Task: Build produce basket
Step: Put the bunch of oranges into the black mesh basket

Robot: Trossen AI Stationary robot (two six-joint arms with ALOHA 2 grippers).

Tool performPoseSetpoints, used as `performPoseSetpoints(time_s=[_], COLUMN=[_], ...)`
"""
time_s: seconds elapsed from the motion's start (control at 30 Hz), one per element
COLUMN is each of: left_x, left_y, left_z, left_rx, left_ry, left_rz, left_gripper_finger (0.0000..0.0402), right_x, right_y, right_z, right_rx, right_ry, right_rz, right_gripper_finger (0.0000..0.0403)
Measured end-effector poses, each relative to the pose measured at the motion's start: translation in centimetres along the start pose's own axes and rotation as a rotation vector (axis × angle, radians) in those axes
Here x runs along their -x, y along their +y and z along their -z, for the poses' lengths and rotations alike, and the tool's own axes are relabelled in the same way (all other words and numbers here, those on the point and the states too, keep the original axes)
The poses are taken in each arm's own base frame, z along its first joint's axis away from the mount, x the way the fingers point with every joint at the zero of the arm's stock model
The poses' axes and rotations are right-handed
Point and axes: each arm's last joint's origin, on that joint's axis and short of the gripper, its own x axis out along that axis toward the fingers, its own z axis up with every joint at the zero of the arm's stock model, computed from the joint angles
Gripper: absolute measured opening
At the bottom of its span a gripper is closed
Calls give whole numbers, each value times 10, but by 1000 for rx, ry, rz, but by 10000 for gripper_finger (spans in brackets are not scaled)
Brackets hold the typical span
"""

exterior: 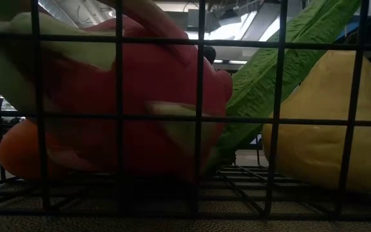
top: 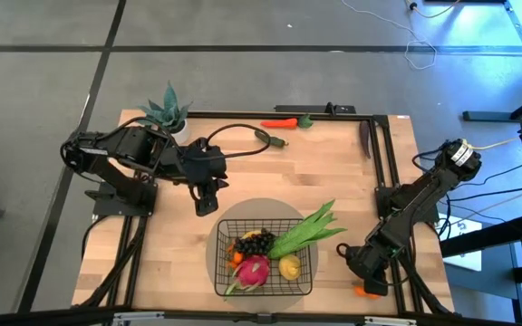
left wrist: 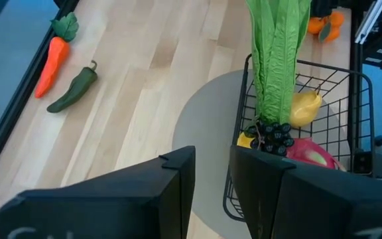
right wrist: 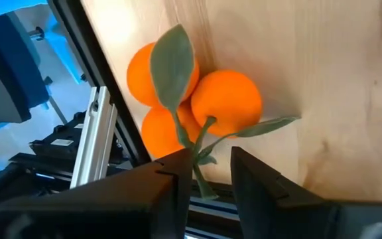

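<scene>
A: Right claw (right wrist: pixel 211 166) is down at the near right corner of the worktop (top: pixel 333 163), fingers slightly parted, nothing pinched yet.

B: And the target?

A: The cluster of small oranges (right wrist: pixel 191 106), just ahead of its fingertips, hard against the frame rail at the worktop's edge. Their leafy stem runs back toward the gap between the fingers, so I'd judge a short push forward lines it up.

B: The basket (top: pixel 264 258)?

A: Near front centre, holding the dragon fruit (top: pixel 253 270), pear (top: pixel 289 266), grapes (top: pixel 256 242) and the long green stalks (top: pixel 308 232) lying diagonally over the rim. It lies to the left of the right claw.

B: Left arm?

A: Left claw (top: pixel 208 201) hovers just behind the basket, narrowly parted, empty. A carrot (left wrist: pixel 53 56) and green pepper (left wrist: pixel 73 89) lie by the far edge, nearer that arm.
</scene>
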Motion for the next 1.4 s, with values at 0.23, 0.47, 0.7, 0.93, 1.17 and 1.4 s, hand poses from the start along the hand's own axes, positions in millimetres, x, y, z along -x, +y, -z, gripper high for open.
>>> performPoseSetpoints(time_s=[0.23,0.47,0.7,0.93,1.17,1.4], left_x=[0,0,0,0,0,0], left_y=[0,0,0,0,0,0], left_z=[0,0,0,0,0,0], left_rx=[0,0,0,0,0,-1], left_ry=[1,1,1,1,1,1], left_rz=[0,0,-1,-1,-1,-1], left_gripper_finger=[84,84,84,84,84,84], right_x=[-1,-1,-1,-1,1,23], right_y=[-1,0,0,0,4,31], right_z=[0,1,1,1,0,0], right_rx=[-49,-92,-108,-107,-94,-77], right_ry=[6,40,39,37,26,24], right_rz=[7,-6,-8,-8,-35,-103], right_gripper_finger=[92,92,92,74,7,1])
